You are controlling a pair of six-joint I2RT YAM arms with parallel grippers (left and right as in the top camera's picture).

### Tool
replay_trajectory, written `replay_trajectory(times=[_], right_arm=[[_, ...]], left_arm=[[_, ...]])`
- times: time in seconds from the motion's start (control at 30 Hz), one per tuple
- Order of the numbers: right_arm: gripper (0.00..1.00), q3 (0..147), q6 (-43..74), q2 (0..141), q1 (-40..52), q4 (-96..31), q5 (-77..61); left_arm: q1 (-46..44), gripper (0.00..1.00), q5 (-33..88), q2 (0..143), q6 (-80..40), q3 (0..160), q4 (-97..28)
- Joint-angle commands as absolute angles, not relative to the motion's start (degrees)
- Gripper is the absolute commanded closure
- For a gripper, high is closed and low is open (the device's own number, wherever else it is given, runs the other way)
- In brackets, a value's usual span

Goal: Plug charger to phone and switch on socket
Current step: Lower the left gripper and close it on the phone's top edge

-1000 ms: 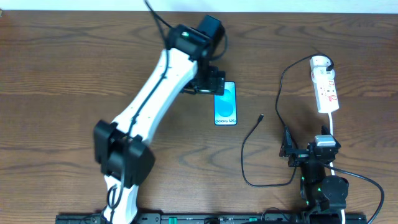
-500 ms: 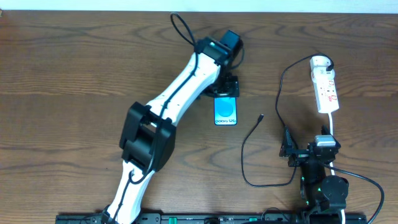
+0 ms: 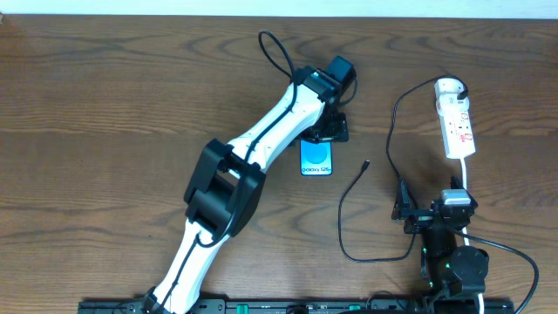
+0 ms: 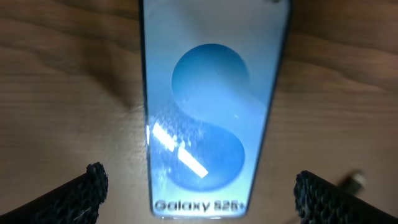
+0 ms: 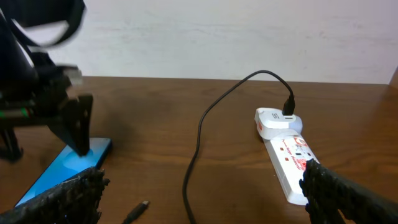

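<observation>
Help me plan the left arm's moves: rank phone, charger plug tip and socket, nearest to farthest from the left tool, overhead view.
1. phone, just beneath the left tool.
2. charger plug tip, right of the phone.
3. socket, far right.

Phone (image 3: 316,160) lies flat at centre, cyan screen up. Black charger (image 3: 340,218), tip loose near the phone, plugs into white socket (image 3: 457,122), far right.

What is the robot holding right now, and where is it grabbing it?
Nothing is held. The left end effector hangs open over the phone, and the right end effector is open too, apart from the charger.
</observation>
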State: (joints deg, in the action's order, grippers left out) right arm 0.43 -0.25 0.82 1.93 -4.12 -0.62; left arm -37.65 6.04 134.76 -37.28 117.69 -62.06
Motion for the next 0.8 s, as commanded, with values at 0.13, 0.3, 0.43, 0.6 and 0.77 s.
replay_trajectory(times=[0.13, 0.3, 0.43, 0.6, 0.77], right_arm=[[0.01, 0.34, 0.36, 0.38, 1.8, -4.45, -0.58], [0.01, 0.34, 0.36, 0.38, 1.8, -4.45, -0.58], [0.01, 0.34, 0.36, 0.38, 1.8, -4.45, -0.58], [0.01, 0.34, 0.36, 0.38, 1.8, -4.43, -0.58], [0.01, 0.34, 0.36, 0.38, 1.8, -4.45, -0.58]], left_arm=[[-37.98, 0.02, 5.52, 137.93, -35.59, 118.24, -60.73], [-38.5, 0.02, 5.28, 138.65, -35.64, 118.24, -59.77], [-38.61, 0.02, 5.13, 139.35, -35.7, 118.24, -58.06], [-38.61, 0.02, 2.2, 140.27, -35.88, 118.19, -57.76], [-38.61, 0.02, 1.85, 141.27, -35.62, 118.17, -57.71]])
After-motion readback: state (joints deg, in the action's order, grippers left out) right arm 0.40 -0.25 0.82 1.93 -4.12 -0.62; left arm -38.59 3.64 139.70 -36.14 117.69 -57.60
